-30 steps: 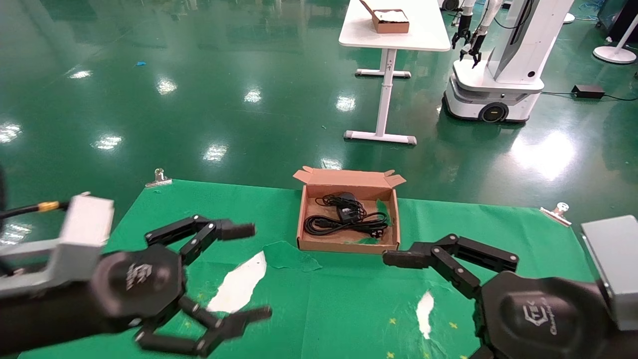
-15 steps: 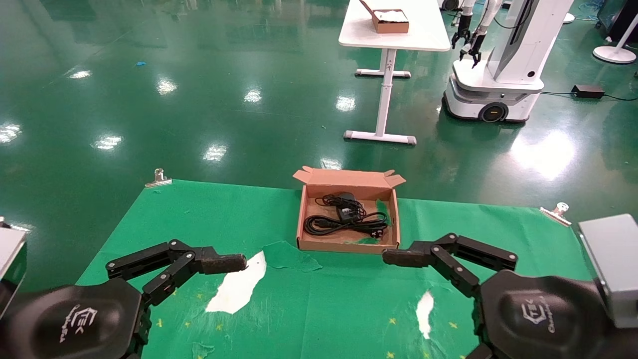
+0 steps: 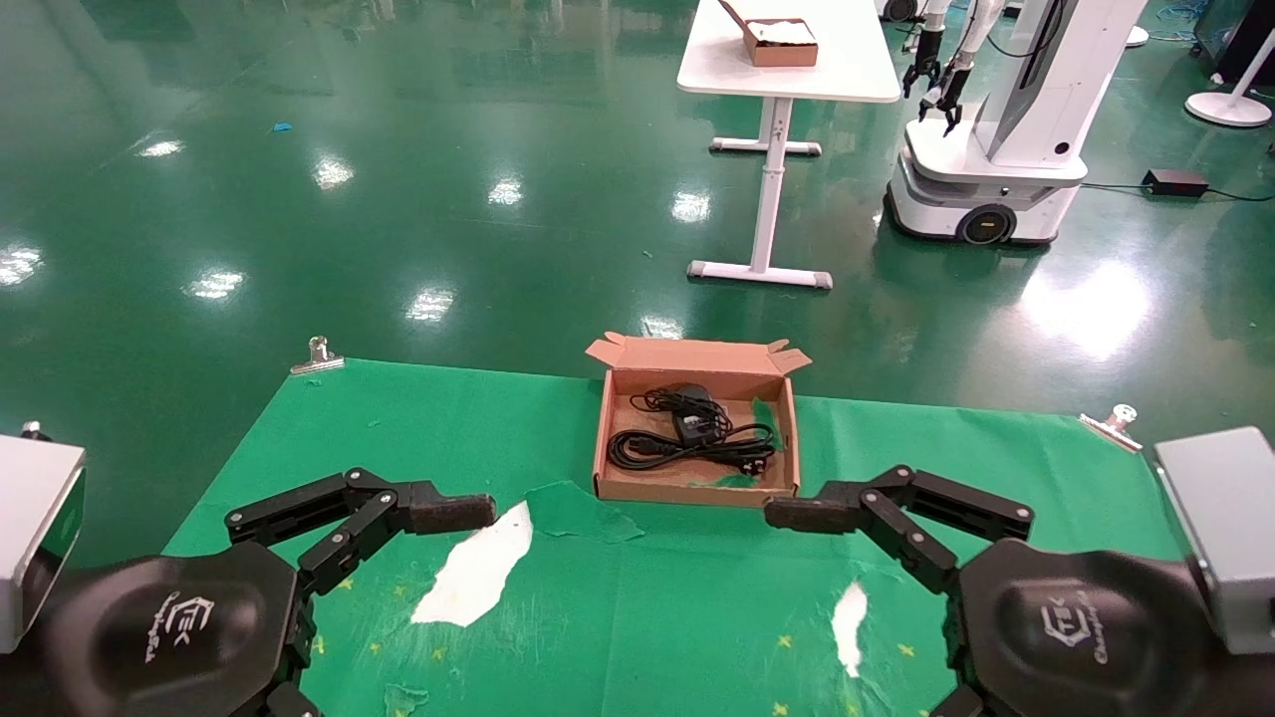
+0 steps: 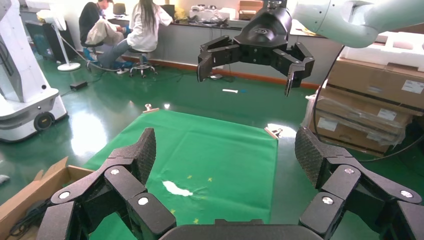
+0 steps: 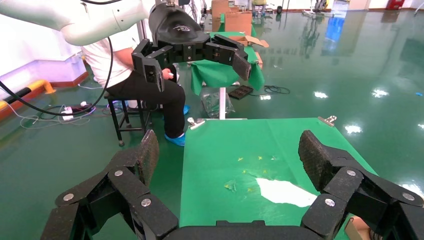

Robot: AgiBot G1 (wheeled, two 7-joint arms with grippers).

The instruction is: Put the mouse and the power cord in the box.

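a: where's the box (image 3: 696, 488) sitting?
b: on the green-covered surface (image 3: 697, 617), toward its far edge, about midway between the two arms. its small top flaps stand open.

a: and the mouse (image 3: 694, 419)?
b: inside the box, toward the far half, with its thin cable bunched beside it.

a: the power cord (image 3: 687, 450)?
b: also in the box, a long oval coil lying across the floor of it, just nearer than the mouse. the two black tangles overlap, so i can't say exactly where one ends and the other begins. a green scrap (image 3: 765, 412) clings to the inner right wall.

a: what's the left gripper (image 3: 388, 607) doing?
b: it hovers well above the near left of the surface, well apart from the box, its fingers spread wide with nothing between them. the left wrist view shows both textured fingers (image 4: 141, 155) parted, with the surface beyond.

a: the right gripper (image 3: 857, 612)?
b: mirrored at the near right, also spread wide and holding nothing. one fingertip points toward the box's near right corner without touching it.

a: anything else on the surface?
b: white patches (image 3: 476, 572) where the green cover is torn, and metal clips (image 3: 318, 357) at the far corners.
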